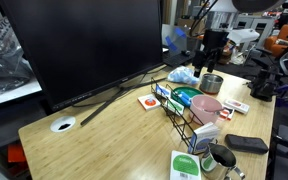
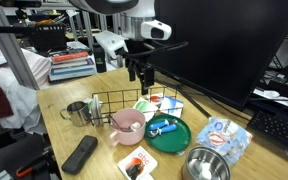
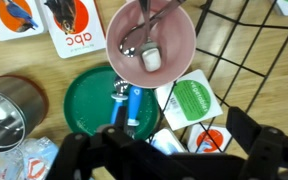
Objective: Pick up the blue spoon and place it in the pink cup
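The blue spoon (image 3: 134, 105) lies in the green bowl (image 3: 89, 110); it also shows in an exterior view (image 2: 164, 126). The pink cup (image 3: 174, 45) stands right beside the green bowl and holds a silver spoon and a small white piece. The cup shows in both exterior views (image 2: 127, 125) (image 1: 206, 105). My gripper (image 3: 169, 150) is open and empty. It hangs well above the table, over the cards next to the green bowl, and is seen in both exterior views (image 2: 142, 72) (image 1: 212, 55).
A black wire rack (image 2: 134, 100) runs next to the cup and bowl. A shiny metal bowl (image 2: 206, 165), a blue packet (image 2: 227, 135), picture cards (image 2: 136, 163), a metal mug (image 2: 77, 112) and a black glasses case (image 2: 81, 153) lie around. A large monitor (image 1: 84, 45) stands behind.
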Robot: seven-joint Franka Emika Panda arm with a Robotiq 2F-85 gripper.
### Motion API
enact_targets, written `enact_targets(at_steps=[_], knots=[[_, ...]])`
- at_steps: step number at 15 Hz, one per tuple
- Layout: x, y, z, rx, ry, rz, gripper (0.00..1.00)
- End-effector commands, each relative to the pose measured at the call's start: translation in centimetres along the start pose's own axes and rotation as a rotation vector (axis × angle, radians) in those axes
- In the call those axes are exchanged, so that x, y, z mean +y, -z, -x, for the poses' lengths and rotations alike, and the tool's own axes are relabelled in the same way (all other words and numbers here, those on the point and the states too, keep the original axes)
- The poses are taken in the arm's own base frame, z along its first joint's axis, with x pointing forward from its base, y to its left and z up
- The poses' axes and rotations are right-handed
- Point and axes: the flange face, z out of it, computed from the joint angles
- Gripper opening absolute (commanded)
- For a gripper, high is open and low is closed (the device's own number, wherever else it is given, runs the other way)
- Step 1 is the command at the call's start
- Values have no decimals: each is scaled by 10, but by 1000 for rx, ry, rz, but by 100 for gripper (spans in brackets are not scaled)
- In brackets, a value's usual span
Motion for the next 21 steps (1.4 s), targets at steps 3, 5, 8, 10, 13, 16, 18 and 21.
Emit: enact_targets(at_steps=[3,5,8,10,13,16,18,21], knots=[[30,-48,-33,13,-69,101,100],[28,-47,-22,-15,-56,88,100],[24,-44,-22,-10,-49,86,100],[24,-41,-22,-5,-49,86,100],[33,-53,-27,-13,-86,92,100],[47,-80,-36,-15,-113,88,100],[50,-99,-44,-8,-112,71,100],[48,-124,-57,-3,-103,56,100]])
